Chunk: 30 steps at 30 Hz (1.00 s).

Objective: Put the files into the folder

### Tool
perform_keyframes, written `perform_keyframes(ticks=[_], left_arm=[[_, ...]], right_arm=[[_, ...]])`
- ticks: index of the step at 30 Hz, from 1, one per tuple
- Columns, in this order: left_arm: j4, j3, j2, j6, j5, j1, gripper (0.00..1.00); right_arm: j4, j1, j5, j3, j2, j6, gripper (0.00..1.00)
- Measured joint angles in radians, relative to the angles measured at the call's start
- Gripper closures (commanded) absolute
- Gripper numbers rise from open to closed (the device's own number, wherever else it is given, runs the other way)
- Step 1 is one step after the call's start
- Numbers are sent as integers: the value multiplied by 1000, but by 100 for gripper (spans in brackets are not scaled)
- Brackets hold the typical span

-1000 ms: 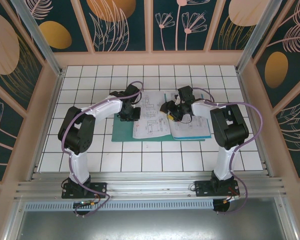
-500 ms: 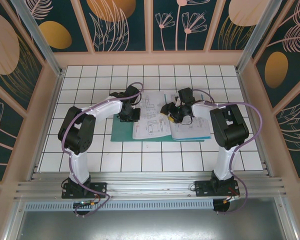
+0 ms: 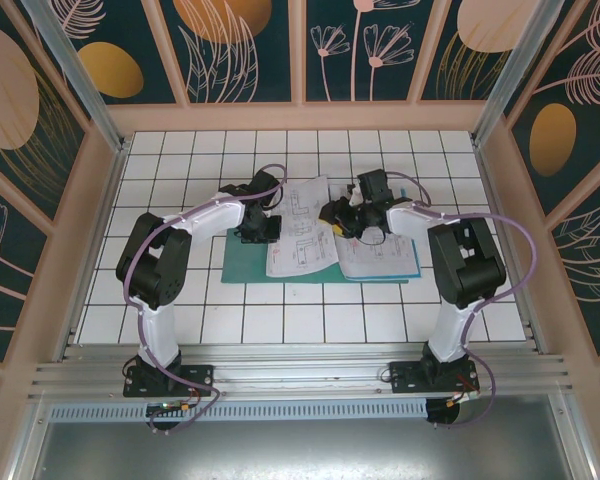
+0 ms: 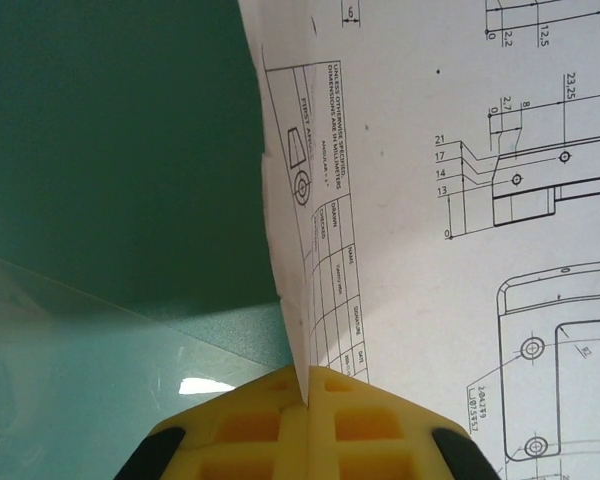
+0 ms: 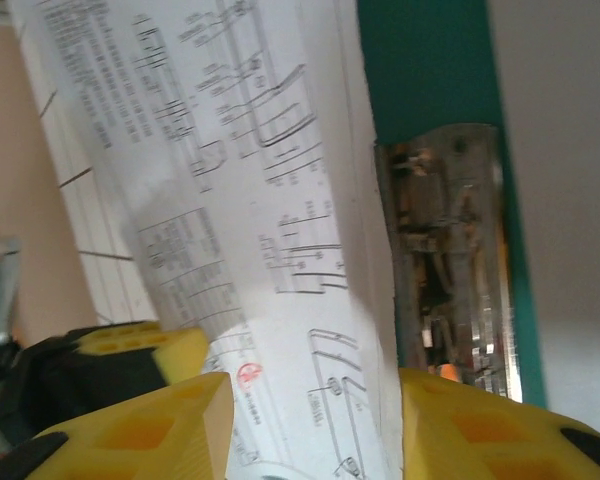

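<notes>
- The files (image 3: 302, 235) lie on the open folder (image 3: 242, 265) at the middle of the white tiled table (image 3: 180, 170). One sheet is lifted and curled over the spine.
- The folder's teal left cover shows bare beyond the sheets' left edge.
- Left gripper (image 3: 252, 228): in its wrist view, the yellow pads (image 4: 306, 385) are pressed together on the edge of a sheet (image 4: 460, 200). Green cover (image 4: 120, 140) lies beside it.
- Right gripper (image 3: 342, 218): its jaws (image 5: 313, 385) stand apart, with the curled sheet (image 5: 240, 200) passing between them. I cannot tell whether they press it.
- The shiny clip strip (image 5: 448, 270) lies just beside that sheet's right edge.
- Bare tiles ring the folder on every side.
</notes>
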Motion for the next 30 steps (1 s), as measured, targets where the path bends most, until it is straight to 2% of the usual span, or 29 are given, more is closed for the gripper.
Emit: perform_keyframes(ticks=[8,30], left_arm=[[53,-30,0,4,12,0,100],[167,-65,1,14,85,0,100]], right_arm=[[37,3,-41,-35,-8,2,59],[-17,1,-14,2,74,-82,62]])
